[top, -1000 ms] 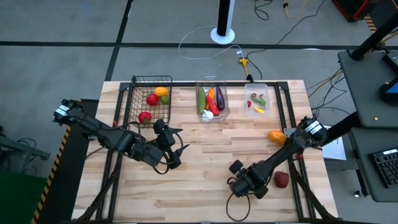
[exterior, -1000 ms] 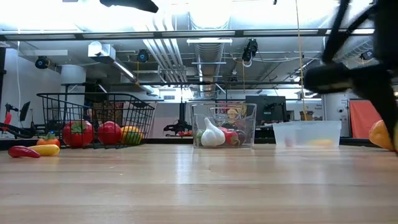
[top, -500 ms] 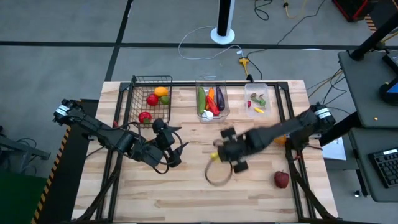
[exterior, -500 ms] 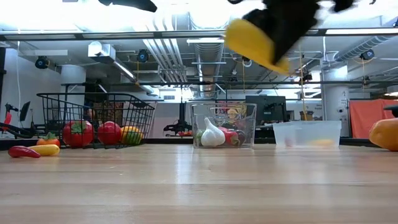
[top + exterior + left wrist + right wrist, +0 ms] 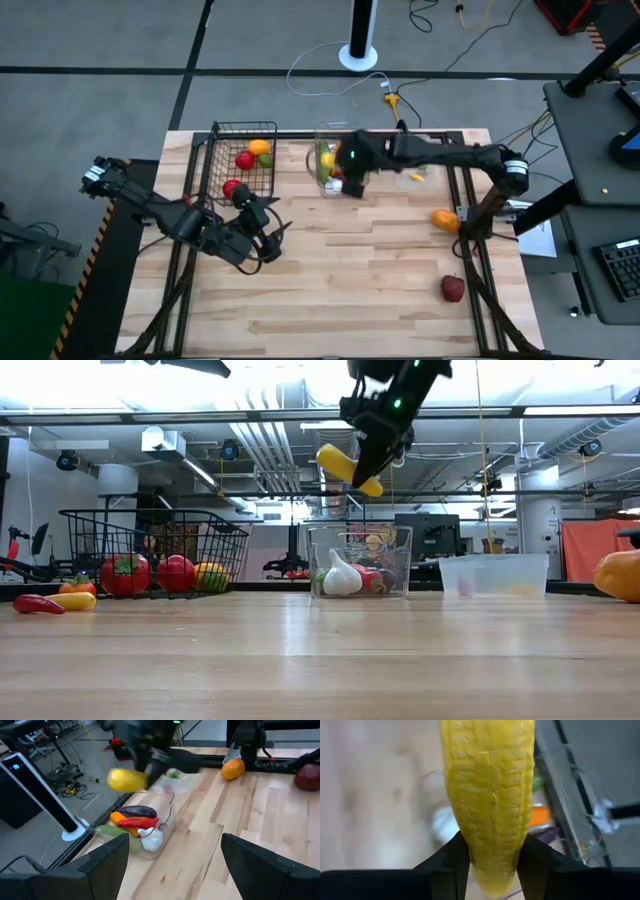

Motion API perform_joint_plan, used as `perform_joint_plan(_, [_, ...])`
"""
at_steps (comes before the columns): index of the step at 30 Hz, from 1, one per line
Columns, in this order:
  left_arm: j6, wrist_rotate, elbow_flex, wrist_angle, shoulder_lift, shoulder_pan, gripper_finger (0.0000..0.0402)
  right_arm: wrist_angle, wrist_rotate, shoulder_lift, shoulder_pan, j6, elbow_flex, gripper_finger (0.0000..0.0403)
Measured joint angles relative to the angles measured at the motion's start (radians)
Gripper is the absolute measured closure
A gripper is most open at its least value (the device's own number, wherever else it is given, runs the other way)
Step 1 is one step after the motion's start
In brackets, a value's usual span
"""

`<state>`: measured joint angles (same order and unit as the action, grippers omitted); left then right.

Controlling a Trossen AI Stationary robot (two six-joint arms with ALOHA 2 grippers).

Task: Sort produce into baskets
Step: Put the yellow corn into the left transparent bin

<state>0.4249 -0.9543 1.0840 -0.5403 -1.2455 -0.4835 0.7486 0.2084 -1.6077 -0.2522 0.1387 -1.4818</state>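
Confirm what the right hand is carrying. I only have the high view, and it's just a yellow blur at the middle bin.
Observer: The right wrist view shows a yellow corn cob pinched in the right hand.
Operator: Height over the bin?
Observer: In the low view the cob hangs tilted, well above the rim of the taller clear bin, not touching it.
Operator: Anything at the bin's front?
Observer: There's white garlic against the near wall.

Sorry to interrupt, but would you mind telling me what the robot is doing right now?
It is sorting produce. The right gripper, jaws closed on a yellow corn cob, holds it in the air above the taller clear plastic bin, which already contains vegetables. The left gripper waits open near the black wire-mesh basket.
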Motion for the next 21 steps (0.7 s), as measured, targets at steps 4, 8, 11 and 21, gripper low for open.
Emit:
perform_joint_plan(4, [0.007,-0.001,0.000,-0.021,0.012,0.000,0.0105,-0.092,-0.073,-0.033,-0.120,-0.046,0.000,0.0278])
perform_joint_plan(8, [0.014,-0.005,0.000,-0.038,0.010,0.000,0.0105,-0.150,-0.141,-0.081,-0.201,-0.091,0.000,0.0281])
perform_joint_plan(11, [0.031,-0.006,0.000,-0.056,0.010,0.000,0.0105,-0.163,-0.147,-0.119,-0.232,-0.102,0.000,0.0278])
perform_joint_plan(21, [0.033,-0.007,0.000,-0.062,0.009,0.000,0.0105,-0.164,-0.147,-0.208,-0.274,-0.090,0.001,0.0269])
